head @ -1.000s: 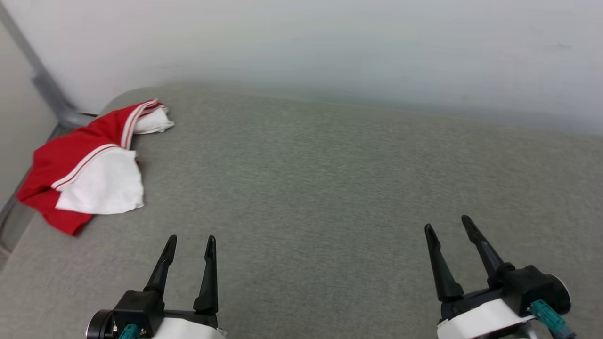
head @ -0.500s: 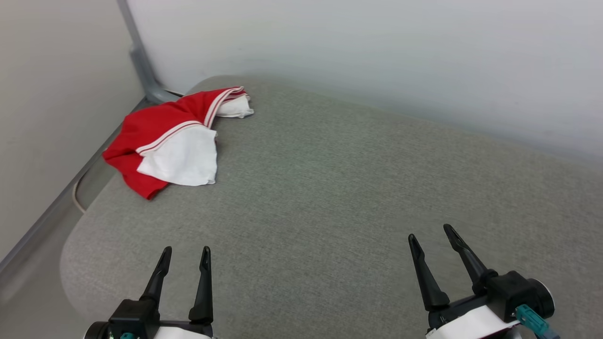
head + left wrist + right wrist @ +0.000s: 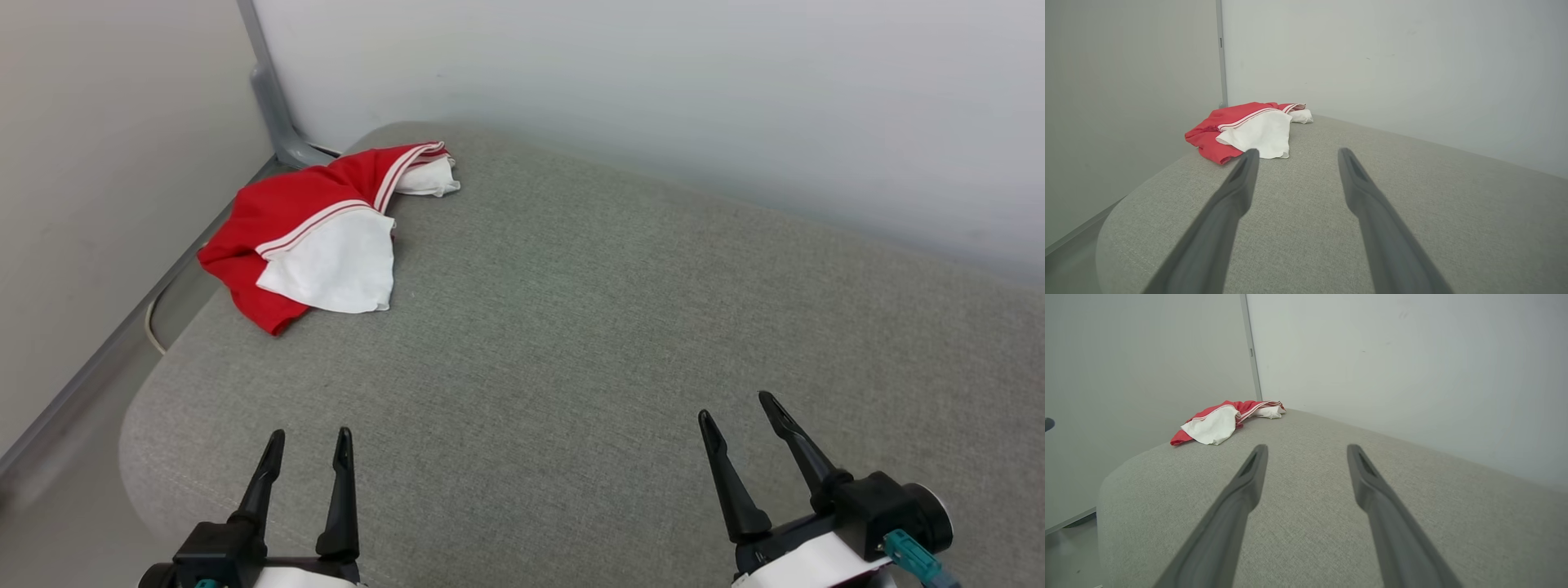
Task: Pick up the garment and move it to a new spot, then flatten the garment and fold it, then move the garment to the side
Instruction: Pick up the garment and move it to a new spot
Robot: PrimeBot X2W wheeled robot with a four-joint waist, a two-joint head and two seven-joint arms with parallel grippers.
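Dark left gripper (image 3: 311, 432) and right gripper (image 3: 735, 405) gape wide, empty, over the cushion's (image 3: 571, 327) near edge. Crumpled red jersey (image 3: 302, 220) lies at its far-left corner, lengthwise along the left edge.

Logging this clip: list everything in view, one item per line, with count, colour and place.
garment: 1, red with white sleeves and red-and-white striped trim, crumpled at the far left corner of the padded surface
padded surface: 1, grey fabric, across the middle of the scene, rounded corners
back wall: 1, white, behind the surface
left wall: 1, off-white, left of the surface
post: 1, grey, in the corner where the walls meet
cable: 1, pale, on the floor left of the surface
left claw: 1, dark fingers, open, empty, over the near left part of the surface
right claw: 1, dark fingers, open, empty, over the near right part
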